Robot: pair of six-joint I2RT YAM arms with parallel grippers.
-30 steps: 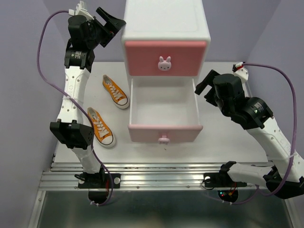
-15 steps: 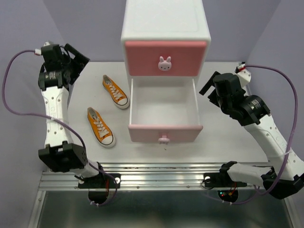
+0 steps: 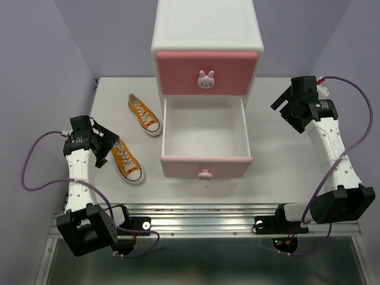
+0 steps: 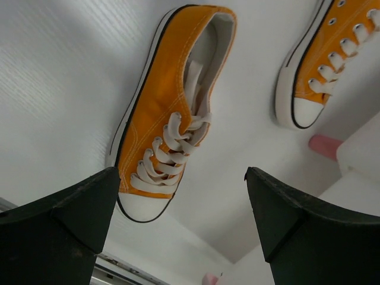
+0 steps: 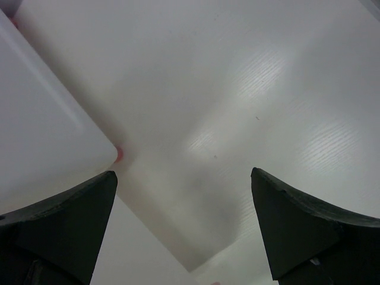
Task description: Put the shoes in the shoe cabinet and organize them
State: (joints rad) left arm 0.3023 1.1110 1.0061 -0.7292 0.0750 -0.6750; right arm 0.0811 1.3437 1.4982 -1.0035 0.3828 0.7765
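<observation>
Left end effector (image 4: 181, 171): I see its fingers spread wide and gripping nothing, above the tabletop (image 3: 285, 169). One orange sneaker (image 4: 166, 119) lies ahead of and between those fingers, laces up. The second orange sneaker (image 4: 323, 65) lies beyond it, to the right in my wrist view, nearer the shoe cabinet (image 3: 206, 29). Right end effector (image 5: 183, 172): fingers likewise apart and bare, over plain tabletop, with the cabinet's white side at its left. The lower pale pink drawer (image 3: 205, 159) stands pulled out; the upper drawer (image 3: 206, 64) is shut.
</observation>
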